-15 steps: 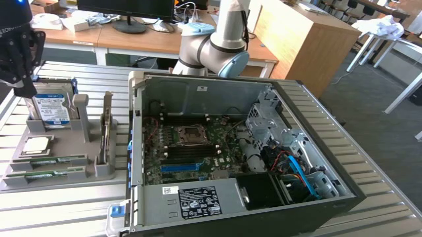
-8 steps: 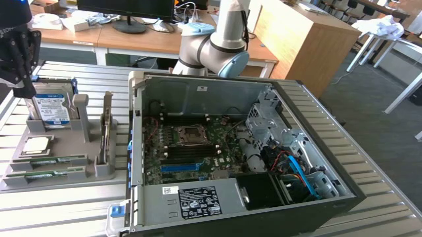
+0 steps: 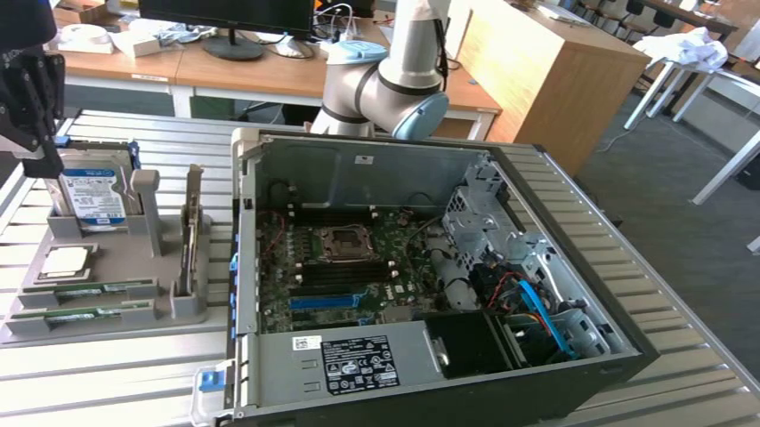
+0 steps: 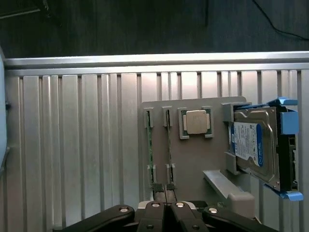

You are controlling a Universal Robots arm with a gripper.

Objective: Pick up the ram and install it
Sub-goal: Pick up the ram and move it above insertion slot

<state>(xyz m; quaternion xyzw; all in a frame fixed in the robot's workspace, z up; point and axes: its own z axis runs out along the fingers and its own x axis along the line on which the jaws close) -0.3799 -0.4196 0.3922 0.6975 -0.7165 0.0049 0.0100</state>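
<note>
Two ram sticks, thin green boards, lie on edge in slots of the grey holder tray [image 3: 107, 334]. One ram stick [image 3: 89, 289] is just behind the other [image 3: 81, 314]. In the wrist view both appear edge-on as narrow green strips [image 4: 150, 145] [image 4: 169, 142]. My gripper [image 3: 42, 165] hangs high over the tray's far end, near the hard drive, at the exterior view's left. Its black fingers [image 4: 165, 189] are shut together with nothing between them. They sit well above the sticks.
The tray also holds a blue-labelled hard drive [image 3: 92, 191] standing upright and a square silver processor [image 3: 66, 260]. An open computer case [image 3: 356, 160] with its motherboard [image 3: 344, 267] fills the middle of the ribbed metal table [image 3: 119, 391]. The arm's base [image 3: 392, 89] stands behind the case.
</note>
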